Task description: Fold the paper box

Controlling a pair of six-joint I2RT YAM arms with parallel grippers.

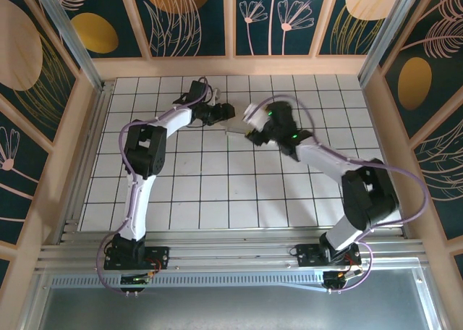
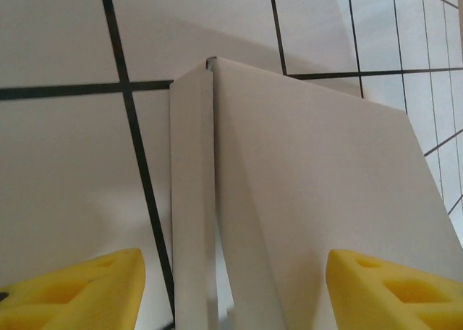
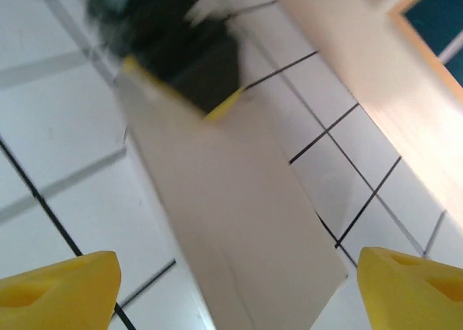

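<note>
The white tiled worktop (image 1: pixel 217 192) spreads out under me, ruled with dark grid lines. My left arm (image 1: pixel 145 153) climbs from its base and bends inward toward the far middle. My right arm (image 1: pixel 362 192) does the same from the other side, so both wrists meet over the far centre tiles. The paper box (image 1: pixel 235 132) lies there on the tiles. From above it is a small pale piece between my two tools, largely covered by them.

From my left wrist the box runs away from me as one wide panel (image 2: pixel 311 200). A narrow strip (image 2: pixel 192 200) lies along the panel's left edge, and the two meet at a far corner. My left tool (image 2: pixel 235 294) is spread wide, with the near end of the box lying between its yellow pads (image 2: pixel 79 290). The left pad stands apart from the strip. The right pad sits over the wide panel, and I cannot tell whether it touches.

From my right wrist the box slants away across the tiles, blurred. My right tool (image 3: pixel 235 290) is also spread wide, one pad on either side of the box's near end and neither one closing on it. At the box's far end I see the dark body of my left tool, too blurred to tell whether it touches the cardboard.
</note>
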